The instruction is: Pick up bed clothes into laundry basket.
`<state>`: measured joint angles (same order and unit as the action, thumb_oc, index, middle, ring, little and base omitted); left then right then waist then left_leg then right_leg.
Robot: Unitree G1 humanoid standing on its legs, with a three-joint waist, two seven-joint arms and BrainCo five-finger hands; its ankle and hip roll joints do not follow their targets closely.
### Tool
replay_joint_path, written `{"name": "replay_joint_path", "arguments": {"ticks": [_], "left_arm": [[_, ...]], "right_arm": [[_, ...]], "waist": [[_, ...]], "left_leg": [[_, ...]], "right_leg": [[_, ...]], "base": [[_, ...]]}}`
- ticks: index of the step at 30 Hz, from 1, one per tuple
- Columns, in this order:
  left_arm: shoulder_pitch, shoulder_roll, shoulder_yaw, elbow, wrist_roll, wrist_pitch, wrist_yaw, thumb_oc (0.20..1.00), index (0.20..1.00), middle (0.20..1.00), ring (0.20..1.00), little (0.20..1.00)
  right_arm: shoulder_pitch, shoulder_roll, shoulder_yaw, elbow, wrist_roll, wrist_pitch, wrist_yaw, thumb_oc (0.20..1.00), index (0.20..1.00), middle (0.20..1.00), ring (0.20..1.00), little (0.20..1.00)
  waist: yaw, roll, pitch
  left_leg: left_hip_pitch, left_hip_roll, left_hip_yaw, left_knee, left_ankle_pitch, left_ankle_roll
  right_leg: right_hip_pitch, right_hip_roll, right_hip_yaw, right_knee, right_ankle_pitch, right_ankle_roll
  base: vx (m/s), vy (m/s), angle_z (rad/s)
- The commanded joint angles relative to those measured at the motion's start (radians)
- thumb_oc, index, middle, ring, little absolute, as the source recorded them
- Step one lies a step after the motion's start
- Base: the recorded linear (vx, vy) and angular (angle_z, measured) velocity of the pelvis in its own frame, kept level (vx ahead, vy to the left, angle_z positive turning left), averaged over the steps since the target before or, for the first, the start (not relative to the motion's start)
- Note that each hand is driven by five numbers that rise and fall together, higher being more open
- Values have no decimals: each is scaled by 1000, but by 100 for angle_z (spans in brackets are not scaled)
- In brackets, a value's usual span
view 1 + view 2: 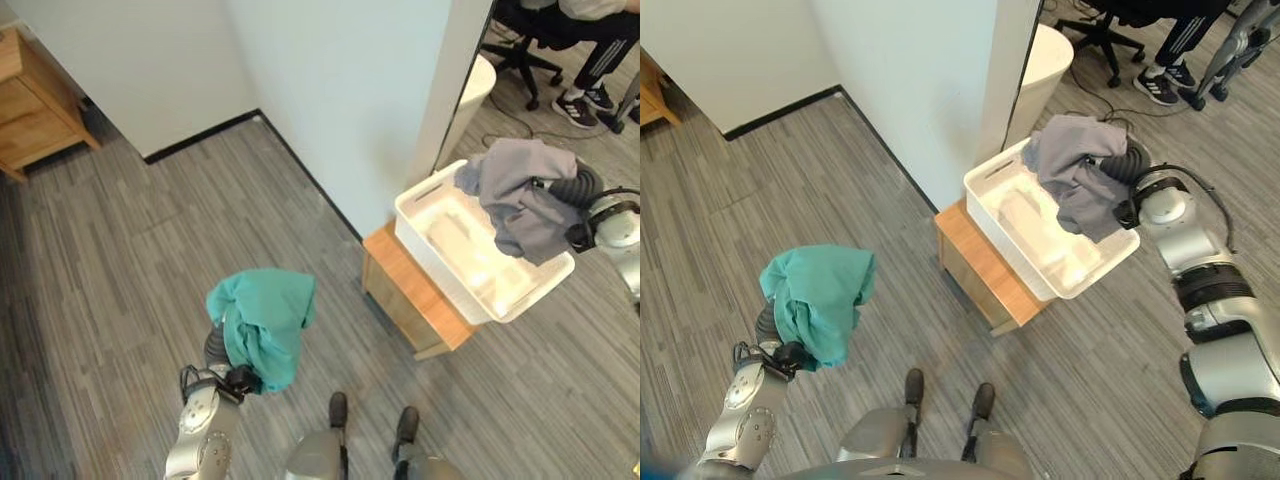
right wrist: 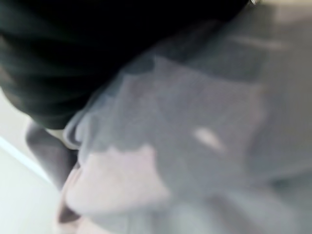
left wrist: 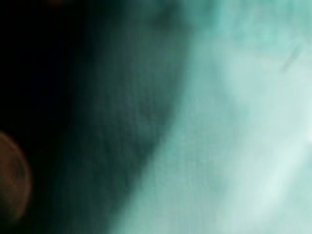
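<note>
My right hand holds a soft, crumpled grey garment over the white plastic laundry basket, a rectangular tub resting on a low wooden stand beside the white wall; the cloth drapes down into the tub. My left hand lifts a rumpled teal cloth, hanging lengthwise above the grey plank floor. The fingers of both hands are nearly closed on the fabric.
</note>
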<state>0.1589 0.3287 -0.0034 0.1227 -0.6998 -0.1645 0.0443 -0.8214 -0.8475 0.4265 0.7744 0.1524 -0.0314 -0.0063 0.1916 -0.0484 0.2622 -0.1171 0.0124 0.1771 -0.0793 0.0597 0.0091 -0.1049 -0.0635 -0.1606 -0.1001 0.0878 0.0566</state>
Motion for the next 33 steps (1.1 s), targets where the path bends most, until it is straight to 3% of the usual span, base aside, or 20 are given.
{"name": "replay_joint_path", "arguments": {"ticks": [1, 7, 8, 15, 20, 24, 25, 26, 27, 29, 30, 32, 33], "left_arm": [[-12, 68, 6, -118, 7, -64, 12, 200, 200, 200, 200, 200], [-34, 70, -5, -107, 11, -67, 19, 200, 200, 200, 200, 200], [-49, 69, -12, -102, 10, -67, 19, 200, 200, 200, 200, 200], [-69, 63, -14, -93, 10, -70, 17, 200, 200, 200, 200, 200], [-94, 75, 0, -79, 30, -79, 33, 200, 200, 200, 200, 200], [-222, 177, -6, -87, 142, -82, 41, 200, 200, 200, 200, 200], [-225, 179, -10, -85, 142, -83, 41, 200, 200, 200, 200, 200], [-313, 215, -27, -88, 176, -83, 48, 200, 200, 200, 200, 200], [-315, 218, -31, -87, 176, -83, 49, 200, 200, 200, 200, 200], [-395, 262, -37, -107, 186, -81, 44, 200, 200, 200, 200, 200], [-469, 279, -64, -109, 207, -78, 39, 200, 200, 200, 200, 200], [-516, 287, -91, -103, 233, -75, 33, 200, 200, 200, 200, 200], [-600, 294, -136, -101, 281, -60, 18, 200, 200, 200, 200, 200]], "right_arm": [[-199, -29, 50, 100, -33, -9, -52, 200, 200, 200, 200, 200], [-215, 36, 91, 284, -61, 3, -16, 200, 200, 200, 200, 200], [-207, 55, 93, 361, -73, 12, -2, 1000, 1000, 1000, 1000, 1000], [-155, 67, 52, 408, -78, 17, -7, 1000, 1000, 1000, 1000, 1000], [-52, 31, -10, 319, -56, 15, -15, 1000, 1000, 1000, 1000, 1000], [80, -2, -88, 106, -2, -2, -29, 1000, 1000, 1000, 1000, 1000], [87, -3, -94, 102, -1, -1, -29, 1000, 1000, 1000, 1000, 1000], [217, 66, -236, -20, 212, -30, -45, 1000, 1000, 1000, 1000, 1000], [225, 66, -244, -26, 211, -28, -46, 1000, 1000, 1000, 1000, 1000], [388, 119, -347, -234, 257, -50, -27, 1000, 1000, 1000, 1000, 1000], [533, 187, -425, -401, 287, -73, -17, 1000, 1000, 1000, 1000, 1000], [612, 227, -460, -476, 295, -75, 2, 1000, 1000, 1000, 1000, 1000], [721, 287, -498, -568, 290, -83, 31, 1000, 1000, 1000, 1000, 1000]], "waist": [[19, -21, 43], [35, -5, 81], [38, 1, 91], [33, 7, 93], [-5, 13, 78], [-60, 23, 50], [-57, 22, 51], [-90, 26, 36], [-86, 24, 35], [-124, 26, 16], [-160, 27, -3], [-174, 25, -16], [-212, 29, -38]], "left_leg": [[-51, 17, -52, -1, 45, -53], [-91, 12, -61, 0, 50, -53], [-102, 10, -64, 0, 51, -53], [-106, 4, -62, -1, 45, -51], [-76, -1, -40, -4, 30, -47], [-28, 1, -13, -8, 16, -48], [-27, 1, -13, -8, 15, -48], [0, 1, -7, -8, 3, -48], [-3, 2, -7, -8, 7, -48], [21, 4, 5, -8, -2, -49], [45, 4, 11, -8, -16, -48], [56, 6, 15, -8, -16, -47], [73, 8, 23, -8, -23, -47]], "right_leg": [[63, -86, -6, 59, -58, 91], [24, -77, 3, 44, -40, 91], [15, -76, 5, 38, -35, 92], [10, -78, 19, 23, -27, 99], [15, -87, 41, 34, -27, 105], [29, -92, 60, 47, -33, 109], [30, -93, 60, 47, -34, 109], [51, -97, 63, 49, -44, 111], [48, -97, 63, 48, -41, 110], [61, -98, 69, 50, -48, 110], [78, -99, 73, 54, -62, 111], [84, -98, 76, 54, -62, 111], [94, -97, 83, 56, -67, 112]], "base": [[0, 0, 0], [0, 6, 1], [5, 7, -4], [14, 16, -3], [21, 58, -7], [21, 43, -13], [58, 28, -13], [42, 14, -17], [57, 18, -3], [63, -2, -6], [70, -16, -14], [72, -32, -8], [119, -53, -9]]}}
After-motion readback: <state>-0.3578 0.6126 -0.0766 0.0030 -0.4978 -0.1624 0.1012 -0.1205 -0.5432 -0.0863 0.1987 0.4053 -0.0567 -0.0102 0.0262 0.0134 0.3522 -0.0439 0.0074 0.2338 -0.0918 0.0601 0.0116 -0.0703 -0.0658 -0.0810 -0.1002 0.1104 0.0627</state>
